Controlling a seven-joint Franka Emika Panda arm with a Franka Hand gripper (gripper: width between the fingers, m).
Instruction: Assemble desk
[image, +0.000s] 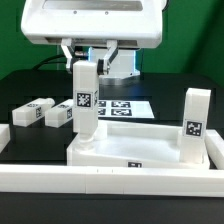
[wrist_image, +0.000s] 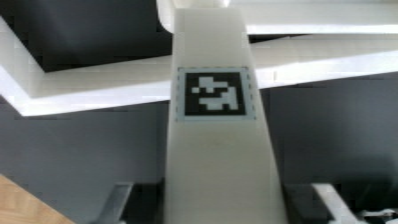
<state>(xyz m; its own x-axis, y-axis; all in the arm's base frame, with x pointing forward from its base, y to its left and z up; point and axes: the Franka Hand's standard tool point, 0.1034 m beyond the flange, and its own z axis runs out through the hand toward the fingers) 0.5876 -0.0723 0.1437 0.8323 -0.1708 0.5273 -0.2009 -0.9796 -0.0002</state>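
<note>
Fingers (wrist_image: 139, 205) of the gripper (image: 90, 56) stand on 2 opposite sides of the held leg (image: 82, 100), pinching its upper end. The wrist view shows 1 dark finger at each flank of this leg, with the leg filling the space between them.

1. Border rail (image: 60, 181): long and white, lying well below the fingers at the near edge of the scene.
2. Desk top (image: 150, 152): the white rimmed tray lies flat on the black table (image: 30, 92), below the fingers and reaching toward the exterior view's right.
3. Marker board (image: 128, 106): flat on the table, just beyond the desk top and below the fingers.
4. Held leg: upright, hanging straight down from the fingers. Its lower end meets the near left corner of the desk top. Whether it is fully seated cannot be told. 1 square tag (wrist_image: 217, 92) faces the wrist camera.
5. Second leg (image: 196, 125): upright at the desk top corner, well to the exterior view's right of the fingers.
6. 2 loose legs (image: 30, 114) (image: 60, 115): lying side by side on the table, below the fingers on the exterior view's left.
</note>
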